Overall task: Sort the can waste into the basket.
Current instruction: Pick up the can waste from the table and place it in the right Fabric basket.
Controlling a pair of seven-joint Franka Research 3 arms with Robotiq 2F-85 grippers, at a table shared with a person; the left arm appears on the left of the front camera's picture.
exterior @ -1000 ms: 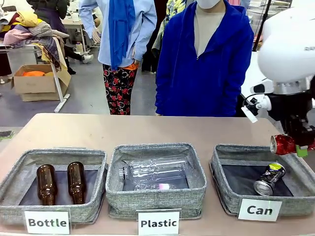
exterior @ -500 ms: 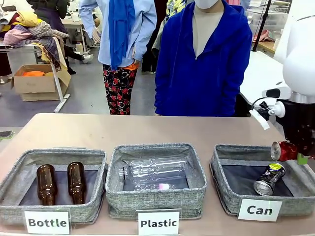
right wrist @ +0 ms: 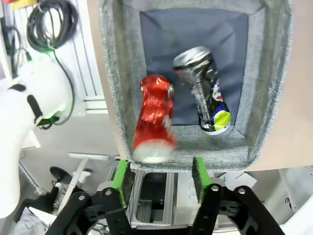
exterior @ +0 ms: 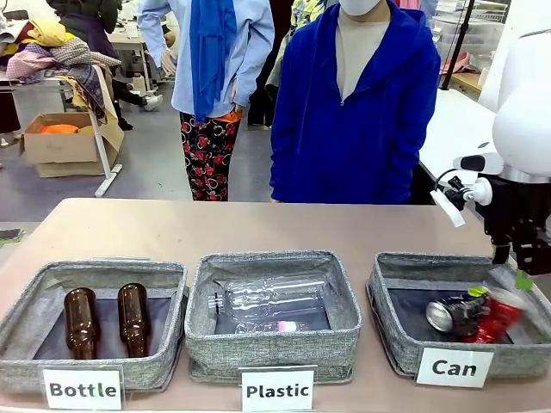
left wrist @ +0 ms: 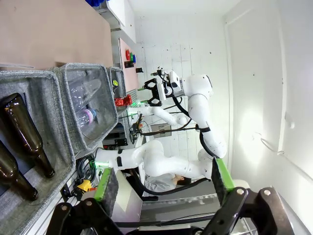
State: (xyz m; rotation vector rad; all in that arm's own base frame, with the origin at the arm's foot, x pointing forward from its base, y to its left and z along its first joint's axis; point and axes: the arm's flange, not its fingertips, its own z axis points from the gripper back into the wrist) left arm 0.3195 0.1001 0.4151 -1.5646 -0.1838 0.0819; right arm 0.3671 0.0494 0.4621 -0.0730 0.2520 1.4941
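Observation:
The crushed red can (exterior: 499, 314) lies blurred inside the "Can" basket (exterior: 384, 288), touching the dark blue-black can (exterior: 452, 314) on its left. My right gripper (exterior: 513, 265) hangs open just above the basket's far right corner, holding nothing. Looking down the right wrist, the red can (right wrist: 154, 125) leans against the basket wall (right wrist: 110, 73) beside the dark can (right wrist: 205, 90), free of my open gripper (right wrist: 161, 178). My left gripper (left wrist: 164, 178) is open and empty, off to the side of the baskets; the red can (left wrist: 122, 101) shows far off.
The "Plastic" basket (exterior: 198, 323) in the middle holds clear bottles (exterior: 271, 297). The "Bottle" basket (exterior: 26, 314) at left holds two brown bottles (exterior: 108, 320). A person in a blue jacket (exterior: 357, 112) stands at the far edge of the table.
My right gripper has opened and let go of the red can. The can has dropped into the "Can" basket, and the dark can has rolled to the left.

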